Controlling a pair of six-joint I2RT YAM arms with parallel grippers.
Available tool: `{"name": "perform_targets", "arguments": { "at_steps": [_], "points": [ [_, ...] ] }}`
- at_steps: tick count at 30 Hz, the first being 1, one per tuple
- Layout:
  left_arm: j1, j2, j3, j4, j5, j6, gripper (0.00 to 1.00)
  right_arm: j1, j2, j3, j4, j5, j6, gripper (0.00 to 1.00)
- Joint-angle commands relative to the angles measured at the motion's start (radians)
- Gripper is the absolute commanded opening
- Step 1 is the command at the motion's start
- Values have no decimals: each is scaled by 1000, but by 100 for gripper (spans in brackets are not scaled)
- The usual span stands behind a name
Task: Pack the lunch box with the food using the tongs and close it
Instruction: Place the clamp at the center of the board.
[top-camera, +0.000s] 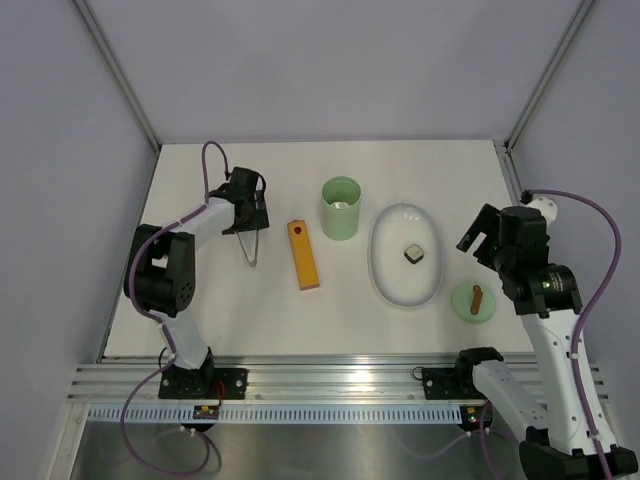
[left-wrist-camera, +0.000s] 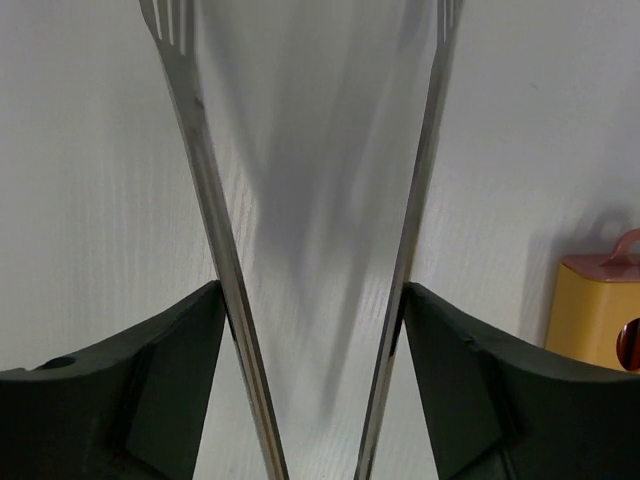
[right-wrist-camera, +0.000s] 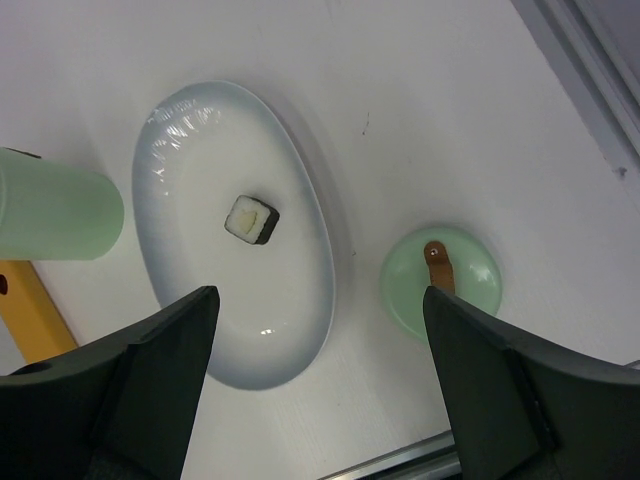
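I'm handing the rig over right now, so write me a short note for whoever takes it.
Left gripper: opening around both arms of the tongs, which are sprung open, left of the block.
Right gripper: open, empty, above plate and lid.
Box: upright, uncovered, between block and plate.
Done: something pale is inside the box; how much, unclear.
Left: one cube lies on the plate; pack it, then fit the lid, now on the table right of the plate.
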Motion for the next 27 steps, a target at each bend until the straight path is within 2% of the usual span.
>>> {"name": "perform_targets", "arguments": {
  "at_steps": [1, 7, 17, 23, 26, 27],
  "points": [
    [5, -48, 48, 16, 18, -10, 77, -3, 32, -60, 32, -33, 16, 91],
    [5, -182, 77, -27, 28, -3, 99, -3, 104, -161, 69, -82, 52, 90],
    [2, -481, 112, -149, 66, -11, 99, -3, 252, -189, 108, -69, 109, 86],
    [-15, -576, 57, -189, 121, -11, 99, -43, 318, -203, 106, -59, 174, 82],
    [-26, -601, 49, -221, 140, 0, 99, -101, 345, -195, 42, -28, 227, 86],
    [-30, -611, 43, -225, 158, 6, 99, -137, 358, -187, 5, -19, 255, 91]
  ]
}}
